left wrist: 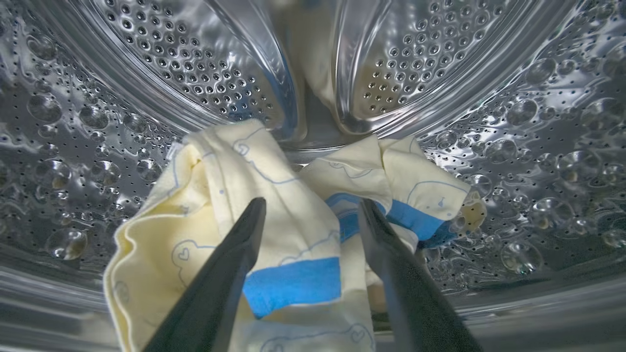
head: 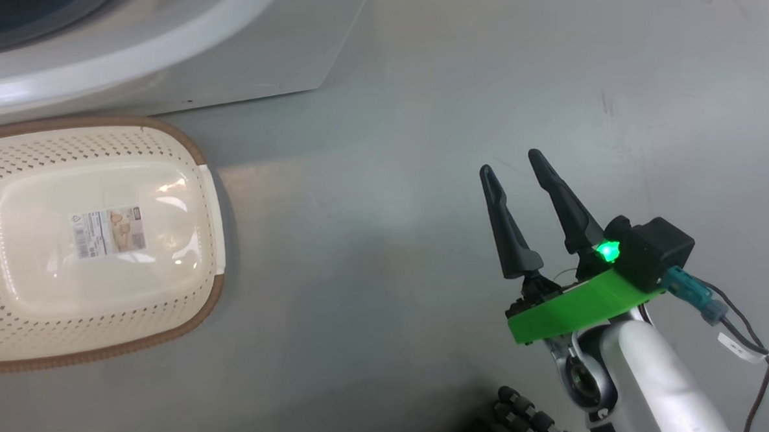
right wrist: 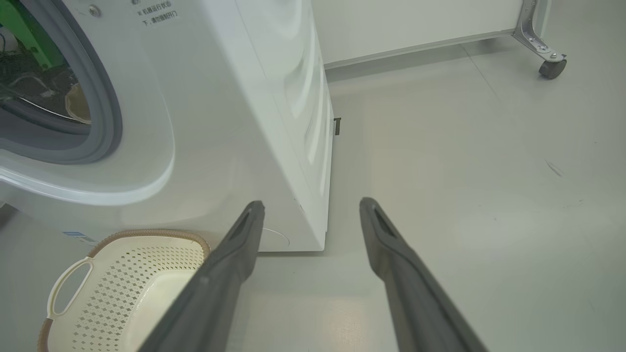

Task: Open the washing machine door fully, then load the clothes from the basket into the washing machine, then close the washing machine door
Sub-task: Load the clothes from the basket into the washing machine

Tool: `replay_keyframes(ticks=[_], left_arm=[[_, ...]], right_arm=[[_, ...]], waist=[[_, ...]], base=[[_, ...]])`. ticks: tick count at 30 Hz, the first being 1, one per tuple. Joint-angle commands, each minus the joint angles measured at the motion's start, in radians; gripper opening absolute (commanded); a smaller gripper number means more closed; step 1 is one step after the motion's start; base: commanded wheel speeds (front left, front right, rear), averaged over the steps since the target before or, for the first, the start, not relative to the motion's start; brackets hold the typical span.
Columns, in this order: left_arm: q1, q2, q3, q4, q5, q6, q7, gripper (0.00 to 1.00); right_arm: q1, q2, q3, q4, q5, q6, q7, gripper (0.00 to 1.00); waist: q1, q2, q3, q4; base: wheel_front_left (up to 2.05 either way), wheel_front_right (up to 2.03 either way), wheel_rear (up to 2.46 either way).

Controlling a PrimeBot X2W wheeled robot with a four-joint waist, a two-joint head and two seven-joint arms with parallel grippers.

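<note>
My left gripper (left wrist: 311, 201) is inside the washing machine's steel drum (left wrist: 171, 63), open, with its fingers spread just above the clothes (left wrist: 205, 234). These cream-yellow garments with blue patches lie heaped on the drum floor, and nothing is pinched. My right gripper (head: 510, 162) (right wrist: 311, 203) hangs open over the bare floor, to the right of the washing machine (head: 255, 48) (right wrist: 220, 122). The basket (head: 185, 168) (right wrist: 122, 288) stands on the floor before the machine, and its bare bottom shows a label sticker. The washing machine door is out of view.
Grey floor (head: 390, 242) stretches to the right of the machine and basket. A metal frame leg on a caster (right wrist: 552, 68) stands at the far right by a white wall panel. A ribbed black cable (head: 537, 424) lies near my right forearm.
</note>
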Motion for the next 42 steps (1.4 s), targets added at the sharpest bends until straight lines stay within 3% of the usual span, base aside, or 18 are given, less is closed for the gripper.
replay_keyframes(ticks=[1, 25, 42], left_arm=[[-0.004, 0.035, 0.01, -0.022, -0.008, -0.005, -0.014, 1.0], [0.081, 0.009, -0.011, -0.015, -0.047, -0.026, -0.072, 1.0], [0.152, -0.043, -0.04, -0.018, -0.067, -0.039, -0.106, 1.0]], right_arm=[[0.02, -0.003, 0.009, -0.022, -0.003, 0.005, -0.006, 1.0], [0.018, -0.003, 0.007, -0.013, 0.006, 0.005, -0.006, 1.0], [0.014, -0.003, -0.007, -0.008, 0.009, 0.005, -0.006, 1.0]], waist=[[0.0, 0.0, -0.013, 0.007], [0.0, 0.0, -0.08, 0.022], [0.0, 0.0, -0.128, 0.063]], base=[[0.0, 0.0, 0.0], [0.0, 0.0, 0.0], [0.0, 0.0, 0.0]])
